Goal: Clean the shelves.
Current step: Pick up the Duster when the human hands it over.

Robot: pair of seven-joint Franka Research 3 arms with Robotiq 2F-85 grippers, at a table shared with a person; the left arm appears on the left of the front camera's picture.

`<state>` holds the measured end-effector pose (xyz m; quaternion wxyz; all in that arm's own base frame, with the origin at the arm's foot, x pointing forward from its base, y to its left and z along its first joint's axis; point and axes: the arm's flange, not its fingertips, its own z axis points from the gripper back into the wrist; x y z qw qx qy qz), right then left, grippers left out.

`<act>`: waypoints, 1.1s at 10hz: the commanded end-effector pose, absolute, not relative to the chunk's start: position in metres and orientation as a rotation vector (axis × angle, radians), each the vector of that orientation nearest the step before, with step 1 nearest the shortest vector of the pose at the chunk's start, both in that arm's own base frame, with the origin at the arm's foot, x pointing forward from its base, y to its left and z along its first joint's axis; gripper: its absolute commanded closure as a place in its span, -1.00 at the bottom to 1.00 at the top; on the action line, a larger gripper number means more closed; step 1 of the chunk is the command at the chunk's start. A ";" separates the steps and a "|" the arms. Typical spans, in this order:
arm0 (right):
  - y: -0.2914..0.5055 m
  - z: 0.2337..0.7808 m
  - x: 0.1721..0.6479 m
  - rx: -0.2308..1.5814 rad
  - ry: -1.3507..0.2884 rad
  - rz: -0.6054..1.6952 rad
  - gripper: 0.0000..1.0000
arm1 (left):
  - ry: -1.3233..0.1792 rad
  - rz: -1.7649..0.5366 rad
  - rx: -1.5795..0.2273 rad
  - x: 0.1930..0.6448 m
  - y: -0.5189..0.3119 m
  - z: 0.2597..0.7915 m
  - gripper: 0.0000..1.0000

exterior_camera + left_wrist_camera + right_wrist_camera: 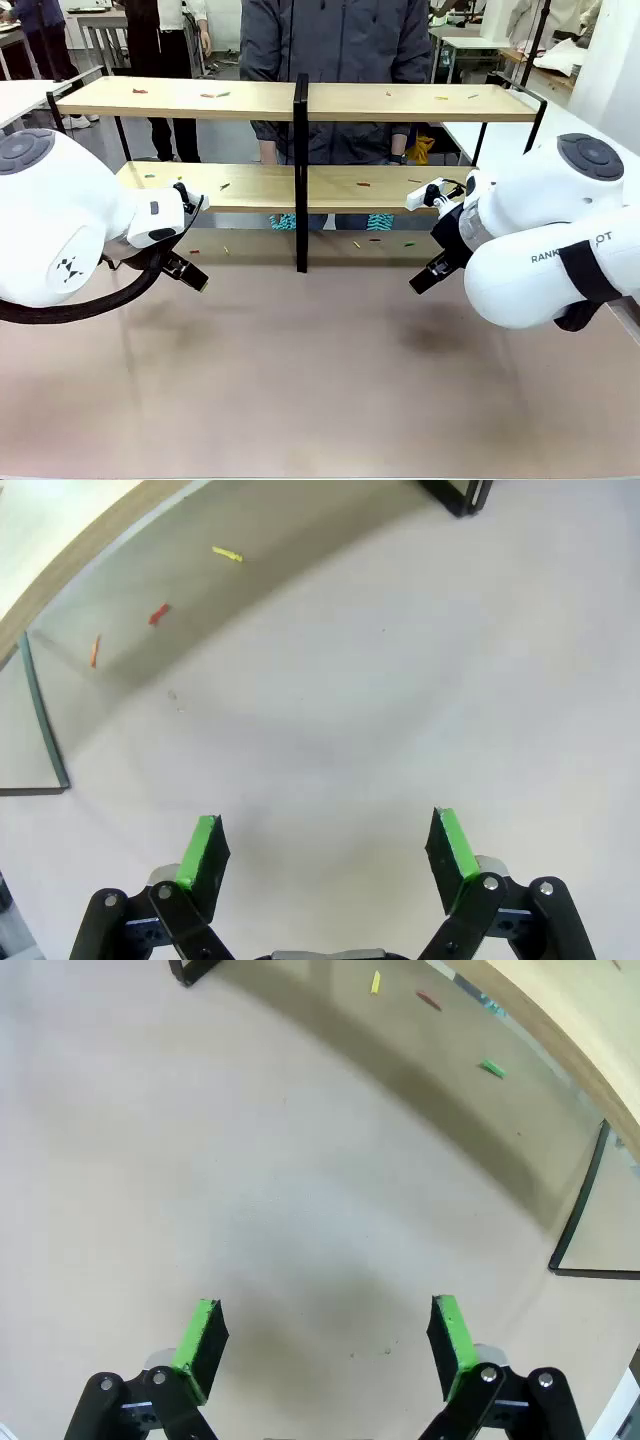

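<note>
- 1 pale tan table (320, 400) spans the front view, and most of its near half is bare.
- 2 long light-wood boards in a thin black frame make up the shelves (250, 97), which stand across the far part of the table, with a black centre post (301, 170) in the middle.
- 1 person (340, 40) in a dark grey jacket stands just behind the shelves, near the centre post.
- 2 white arms flank the near side: the left arm (60, 220) comes in from picture left and the right arm (560, 230) from picture right, both angled down toward the table in front of the shelves.
- The left gripper (325, 830) hangs above bare table with its jaws spread wide and nothing between the green pads (205, 850).
- The right gripper (325, 1310) hangs likewise over bare table, jaws wide apart and holding nothing.
- Small coloured scraps lie scattered on the top board (215, 95), on the lower board (362, 184) and on the table under the shelves (405, 241).
- The left wrist view shows 3 of them in the shelves' shadow: a yellow scrap (227, 554), a red scrap (158, 613) and an orange scrap (95, 650).
- The right wrist view shows 3 more there: a yellow bit (376, 982), a red bit (428, 998) and a green bit (490, 1068).
</note>
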<state>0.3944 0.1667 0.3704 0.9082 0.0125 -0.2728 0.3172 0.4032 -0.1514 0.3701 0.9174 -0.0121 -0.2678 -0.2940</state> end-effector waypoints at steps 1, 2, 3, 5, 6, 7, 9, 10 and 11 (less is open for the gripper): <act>0.167 0.371 0.395 0.026 -0.564 0.655 -1.00 | -0.551 -0.605 -0.025 0.403 -0.151 0.370 -1.00; 0.167 0.371 0.395 0.026 -0.564 0.655 -1.00 | -0.551 -0.605 -0.025 0.403 -0.151 0.370 -1.00; 0.167 0.371 0.395 0.026 -0.564 0.655 -1.00 | -0.551 -0.605 -0.025 0.403 -0.151 0.370 -1.00; 0.167 0.371 0.395 0.026 -0.564 0.655 -1.00 | -0.551 -0.605 -0.025 0.403 -0.151 0.370 -1.00; 0.167 0.371 0.395 0.026 -0.564 0.655 -1.00 | -0.551 -0.605 -0.025 0.403 -0.151 0.370 -1.00; 0.167 0.371 0.395 0.026 -0.564 0.655 -1.00 | -0.551 -0.605 -0.025 0.403 -0.151 0.370 -1.00; 0.167 0.371 0.395 0.026 -0.564 0.655 -1.00 | -0.551 -0.605 -0.025 0.403 -0.151 0.370 -1.00; 0.167 0.371 0.395 0.026 -0.564 0.655 -1.00 | -0.551 -0.605 -0.025 0.403 -0.151 0.370 -1.00; 0.167 0.371 0.395 0.026 -0.564 0.655 -1.00 | -0.551 -0.605 -0.025 0.403 -0.151 0.370 -1.00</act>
